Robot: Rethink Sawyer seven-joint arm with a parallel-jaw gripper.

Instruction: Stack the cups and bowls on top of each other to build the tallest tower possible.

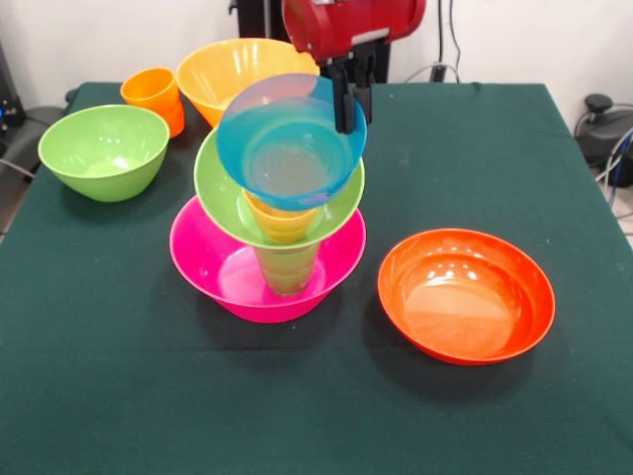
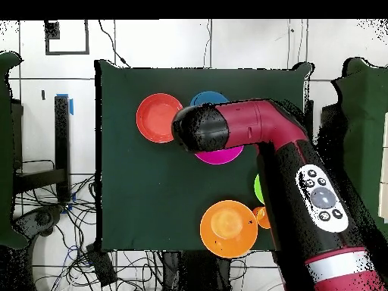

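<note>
Fingers (image 1: pixel 352 104) grip the tilted blue bowl (image 1: pixel 287 139) (atop the tower (image 1: pixel 272 233)).

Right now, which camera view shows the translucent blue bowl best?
The front view. There the blue bowl shows whole and tilted on top of the tower, with the pincer at its far rim. In the overhead view the arm covers most of it; only a blue arc shows.

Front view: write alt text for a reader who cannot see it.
The gripper holds a tilted blue bowl by its rim over the tower: pink bowl, green cup, light green bowl, yellow cup. On the dark green table sit a red-orange bowl, another light green bowl, an orange bowl and an orange cup.
</note>
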